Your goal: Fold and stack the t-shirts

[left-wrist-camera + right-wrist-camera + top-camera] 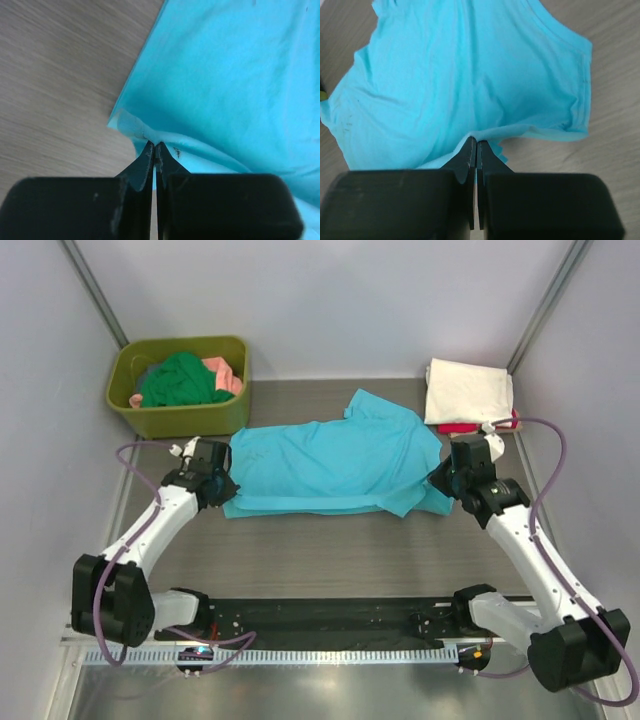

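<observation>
The turquoise-blue t-shirt (335,465) lies spread across the middle of the table, folded lengthwise. My left gripper (222,485) is shut on its left edge; in the left wrist view the jaws (155,146) pinch a fold of the turquoise cloth (225,75). My right gripper (440,480) is shut on its right edge; in the right wrist view the jaws (476,142) pinch the turquoise cloth (460,75). A folded cream-white shirt (468,392) lies on a red one (460,428) at the back right. A dark green shirt (180,380) and a salmon-pink shirt (228,375) lie in the tub.
An olive-green plastic tub (180,418) stands at the back left. Grey walls close in the table on three sides. A black rail (320,615) runs along the near edge between the arm bases.
</observation>
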Motion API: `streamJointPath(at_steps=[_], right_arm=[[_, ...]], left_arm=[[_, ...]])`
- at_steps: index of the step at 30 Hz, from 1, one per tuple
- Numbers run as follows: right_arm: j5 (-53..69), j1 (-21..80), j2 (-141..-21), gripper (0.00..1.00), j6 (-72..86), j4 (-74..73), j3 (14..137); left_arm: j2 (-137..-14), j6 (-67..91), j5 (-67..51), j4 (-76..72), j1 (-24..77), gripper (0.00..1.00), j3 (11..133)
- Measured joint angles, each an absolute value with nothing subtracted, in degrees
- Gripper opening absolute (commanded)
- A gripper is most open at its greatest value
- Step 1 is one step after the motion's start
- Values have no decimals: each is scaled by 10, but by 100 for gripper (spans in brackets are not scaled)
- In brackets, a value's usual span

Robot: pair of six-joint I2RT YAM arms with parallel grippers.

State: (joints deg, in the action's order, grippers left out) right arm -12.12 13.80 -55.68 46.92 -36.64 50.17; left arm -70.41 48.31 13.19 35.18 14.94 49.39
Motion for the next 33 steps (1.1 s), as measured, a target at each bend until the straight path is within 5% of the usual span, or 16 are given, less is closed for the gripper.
streamJointPath(at_steps=[14, 16, 18, 19, 22, 27, 33], right_arm=[[-185, 138, -796, 1, 407, -268, 650], [-192, 136, -860, 20, 394, -263, 700], [-190, 132, -926, 58, 383, -252, 755], [-186, 128, -959, 76, 373, -252, 785], [-178, 116, -1047, 87, 346, -255, 874], [-183, 105, -1015, 87, 340, -252, 799], [-162, 74, -796, 79, 377, -216, 521]], left_arm=[[-931, 477, 117, 316, 100, 5, 657], [-962, 476, 116, 316, 97, 18, 687], [-993, 472, 109, 324, 91, 42, 723], [-1007, 470, 102, 325, 86, 69, 739], [-1020, 467, 90, 325, 77, 88, 756], [-939, 467, 98, 317, 102, 86, 671], [-806, 488, 92, 284, 111, 83, 493]])
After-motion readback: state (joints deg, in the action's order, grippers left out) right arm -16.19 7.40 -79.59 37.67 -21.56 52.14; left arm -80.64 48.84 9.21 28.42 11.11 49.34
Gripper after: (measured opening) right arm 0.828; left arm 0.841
